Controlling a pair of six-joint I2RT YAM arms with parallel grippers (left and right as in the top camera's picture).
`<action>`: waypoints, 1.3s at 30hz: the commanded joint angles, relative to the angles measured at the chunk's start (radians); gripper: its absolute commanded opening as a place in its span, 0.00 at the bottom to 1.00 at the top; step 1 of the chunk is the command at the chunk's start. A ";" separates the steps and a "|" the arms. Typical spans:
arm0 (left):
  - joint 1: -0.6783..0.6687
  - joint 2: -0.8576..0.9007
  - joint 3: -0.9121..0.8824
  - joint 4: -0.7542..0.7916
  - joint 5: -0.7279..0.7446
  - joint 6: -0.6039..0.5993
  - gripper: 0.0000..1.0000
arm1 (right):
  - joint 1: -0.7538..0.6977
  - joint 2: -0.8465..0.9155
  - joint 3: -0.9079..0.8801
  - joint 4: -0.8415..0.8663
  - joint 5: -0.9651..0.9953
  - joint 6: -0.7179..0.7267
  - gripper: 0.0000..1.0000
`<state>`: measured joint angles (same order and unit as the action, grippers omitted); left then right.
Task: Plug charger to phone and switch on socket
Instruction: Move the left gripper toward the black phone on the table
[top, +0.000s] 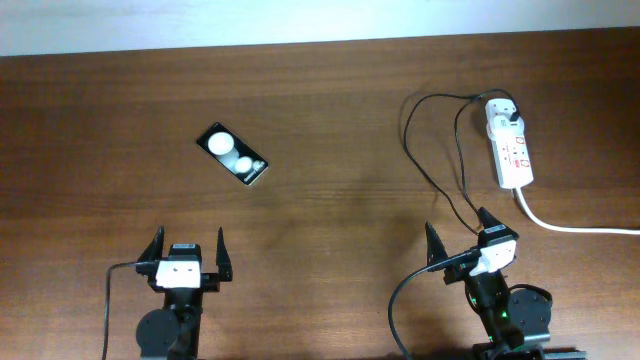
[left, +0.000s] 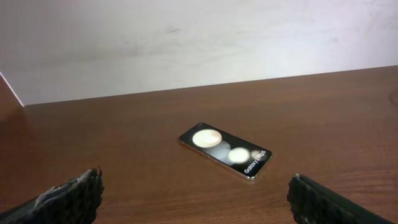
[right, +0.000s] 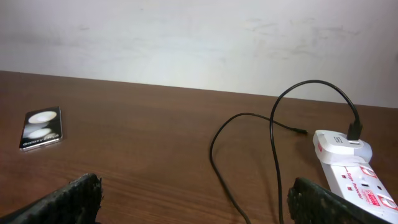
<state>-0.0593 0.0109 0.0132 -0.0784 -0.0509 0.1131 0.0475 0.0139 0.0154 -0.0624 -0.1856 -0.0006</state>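
phone (top: 233, 153): lies flat, face up, on the left half of the surface (top: 330, 120), midway between far and near edges; nothing touches it.
phone axis: long axis runs diagonally, from far-left to near-right; the end with the small white text points near-right.
charger (top: 440, 175): thin black cable looping across the right half; its white adapter sits in the far end of the socket, and the small plug tip (right: 300, 131) lies loose on the surface, left of the adapter.
socket (top: 509, 146): white strip near the far-right corner, long axis running far to near, thick white cord leaving its near end toward the right edge.
left claw (top: 185, 256): wide open, empty, at the near edge, well apart from the phone.
right claw (top: 460, 233): wide open, empty, at the near edge, above a stretch of the cable.
step: none begun, by my judgement; tip unplugged, switch untouched.
next move: likely the right claw must reach the plug tip and pinch it just behind the end, while the left steadies the phone.
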 joint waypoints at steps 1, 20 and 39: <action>0.003 0.001 -0.004 -0.002 0.007 0.016 0.99 | 0.004 -0.005 -0.010 0.000 0.002 0.001 0.99; 0.003 0.001 -0.004 -0.002 0.000 0.016 0.99 | 0.004 -0.005 -0.010 0.000 0.002 0.001 0.99; 0.003 0.098 0.322 -0.149 0.037 -0.076 0.99 | 0.004 -0.005 -0.010 0.000 0.002 0.001 0.99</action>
<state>-0.0593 0.0444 0.2687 -0.2028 -0.0250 0.0483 0.0475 0.0139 0.0154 -0.0620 -0.1856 -0.0002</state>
